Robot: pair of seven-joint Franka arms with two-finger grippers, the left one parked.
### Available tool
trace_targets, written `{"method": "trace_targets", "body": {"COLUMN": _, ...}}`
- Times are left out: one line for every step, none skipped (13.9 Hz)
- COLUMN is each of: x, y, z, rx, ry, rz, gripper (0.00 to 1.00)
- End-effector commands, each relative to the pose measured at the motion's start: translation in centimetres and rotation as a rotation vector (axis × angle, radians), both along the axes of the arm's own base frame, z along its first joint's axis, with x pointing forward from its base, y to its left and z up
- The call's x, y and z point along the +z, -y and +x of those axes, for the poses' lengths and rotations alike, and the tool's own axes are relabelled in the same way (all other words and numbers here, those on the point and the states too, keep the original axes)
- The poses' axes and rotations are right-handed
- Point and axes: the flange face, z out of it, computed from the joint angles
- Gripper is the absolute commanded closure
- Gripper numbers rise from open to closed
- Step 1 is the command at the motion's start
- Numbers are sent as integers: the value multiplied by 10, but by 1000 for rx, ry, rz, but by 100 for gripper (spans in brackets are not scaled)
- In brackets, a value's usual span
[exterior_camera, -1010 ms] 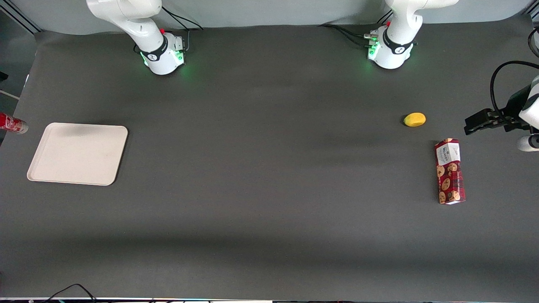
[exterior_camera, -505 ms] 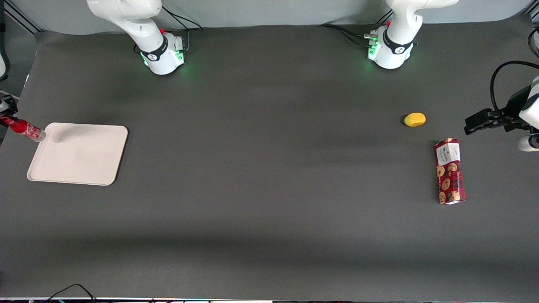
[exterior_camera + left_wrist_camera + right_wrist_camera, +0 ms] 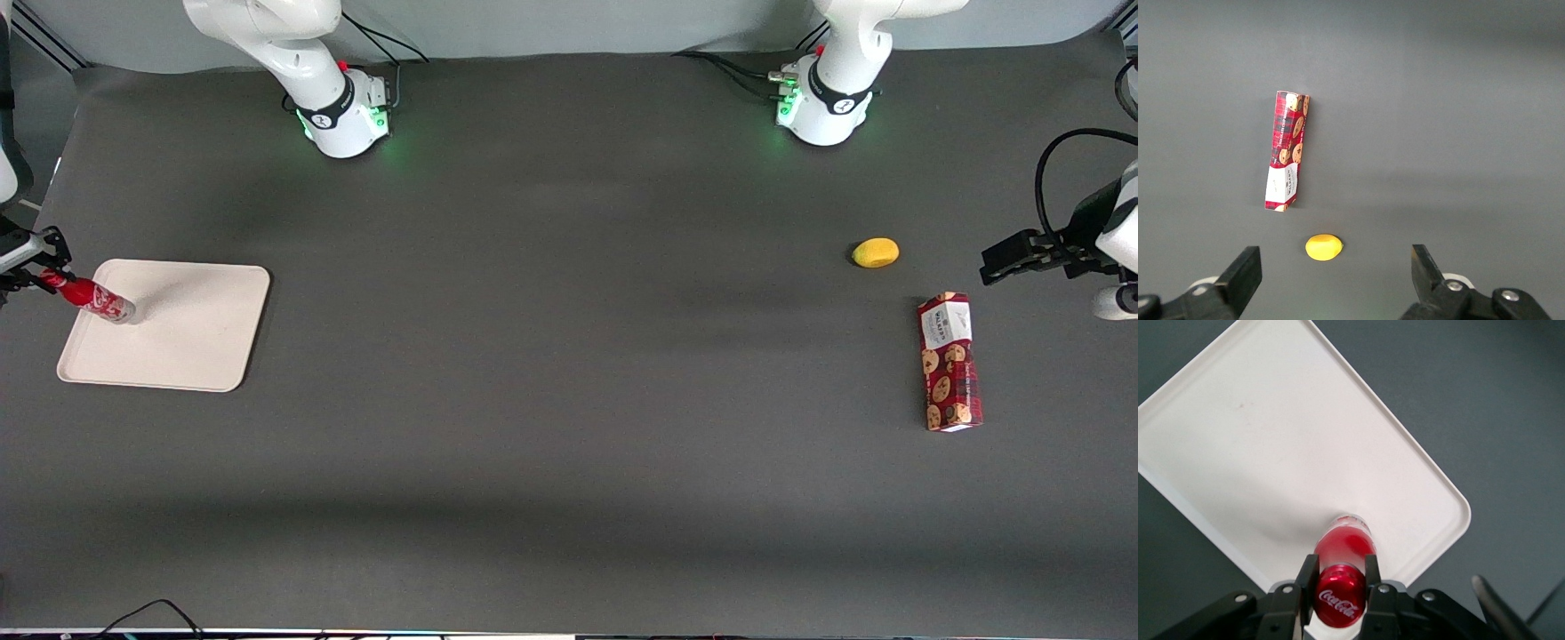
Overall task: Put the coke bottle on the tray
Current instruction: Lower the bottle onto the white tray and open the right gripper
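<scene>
Tray [image 3: 178, 338]: flat on the table at the working arm's end.
Cookie box [image 3: 949, 362]: toward the parked arm's end.
Gripper [image 3: 43, 271]: clenched on the bottle's neck, above the tray's edge.
Coke bottle [image 3: 98, 301]: held tilted over the tray.
Lemon [image 3: 876, 252]: near the cookie box.

A red cookie box [image 3: 1286, 151] lies beside a yellow lemon-like object [image 3: 1323, 247], apart.

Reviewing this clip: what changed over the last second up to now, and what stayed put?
The right arm's gripper, jaws shut on the small red coke bottle, carried it in from the table's edge at the working arm's end to over the flat beige plastic tray. It is not yet released. The tray, the yellow lemon-shaped object and the red cookie box stayed put.
</scene>
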Motion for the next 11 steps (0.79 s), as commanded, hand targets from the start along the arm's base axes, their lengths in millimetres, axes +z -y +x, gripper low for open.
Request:
{"method": "trace_targets", "body": {"x": 0, "y": 10, "z": 1, "rx": 20, "ry": 23, "rz": -5, "gripper": 100}}
{"method": "trace_targets", "body": {"x": 0, "y": 13, "z": -2, "rx": 16, "ry": 23, "rz": -6, "gripper": 100}}
{"method": "trace_targets", "body": {"x": -1, "y": 14, "z": -3, "rx": 15, "ry": 21, "rz": -7, "gripper": 100}}
{"method": "trace_targets", "body": {"x": -3, "y": 18, "z": -6, "rx": 8, "ry": 19, "rz": -10, "gripper": 100}}
{"method": "trace_targets", "body": {"x": -3, "y": 19, "z": -6, "rx": 7, "ry": 18, "rz": -13, "gripper": 93}}
{"method": "trace_targets", "body": {"x": -4, "y": 19, "z": -6, "rx": 6, "ry": 17, "rz": -12, "gripper": 69}}
{"method": "trace_targets", "body": {"x": -3, "y": 20, "z": -5, "rx": 4, "ry": 17, "rz": -14, "gripper": 1}}
{"method": "trace_targets", "body": {"x": -4, "y": 19, "z": -4, "rx": 8, "ry": 12, "rz": -9, "gripper": 0}}
{"method": "trace_targets", "body": {"x": -4, "y": 16, "z": -2, "rx": 1, "ry": 11, "rz": -4, "gripper": 0}}
{"method": "trace_targets", "body": {"x": 0, "y": 16, "z": 0, "rx": -6, "ry": 18, "rz": -3, "gripper": 0}}
{"method": "trace_targets", "body": {"x": 5, "y": 14, "z": 1, "rx": -14, "ry": 28, "rz": 0, "gripper": 0}}
